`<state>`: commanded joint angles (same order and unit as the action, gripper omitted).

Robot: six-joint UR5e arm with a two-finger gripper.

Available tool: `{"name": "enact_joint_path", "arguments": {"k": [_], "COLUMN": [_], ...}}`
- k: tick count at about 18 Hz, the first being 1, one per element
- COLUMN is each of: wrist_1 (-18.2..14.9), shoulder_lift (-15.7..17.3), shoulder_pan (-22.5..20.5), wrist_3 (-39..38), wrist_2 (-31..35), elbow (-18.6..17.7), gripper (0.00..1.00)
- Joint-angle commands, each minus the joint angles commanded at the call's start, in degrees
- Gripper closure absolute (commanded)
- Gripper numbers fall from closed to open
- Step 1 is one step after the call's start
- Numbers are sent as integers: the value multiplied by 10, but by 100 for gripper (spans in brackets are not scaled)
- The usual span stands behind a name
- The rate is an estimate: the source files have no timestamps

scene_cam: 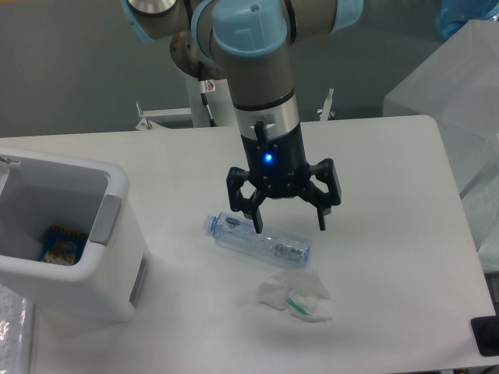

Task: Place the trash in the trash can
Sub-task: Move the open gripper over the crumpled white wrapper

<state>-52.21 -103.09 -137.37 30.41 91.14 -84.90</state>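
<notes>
We see the claw point(289, 223) spread wide above a crinkled clear bottle point(259, 242) lying mid-desk point(390, 234), crumpled wrapper point(298, 298) toward the near edge, boxy white bin point(74, 241) at the left edge.

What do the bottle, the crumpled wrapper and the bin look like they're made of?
Bottle: thin clear plastic, glossy; the table shows through its crinkled wall.
Wrapper: probably thin plastic film or paper, white with green marks, creased.
Bin: rigid white plastic, smooth, with rounded moulded edges.
</notes>
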Motion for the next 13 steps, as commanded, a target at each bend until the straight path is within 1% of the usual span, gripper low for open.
{"name": "enact_joint_path", "arguments": {"k": [6, 8, 9, 12, 13], "wrist_1": [1, 7, 21, 100, 120], "shoulder_lift": [-10, -18, -24, -27, -28], "shoulder_pan": [1, 2, 2, 2, 2], "wrist_3": [-1, 0, -1, -2, -5], "wrist_2": [7, 6, 6, 6, 7], "elbow": [4, 3, -1, -39, -50], "gripper": [0, 0, 0, 0, 0]}}
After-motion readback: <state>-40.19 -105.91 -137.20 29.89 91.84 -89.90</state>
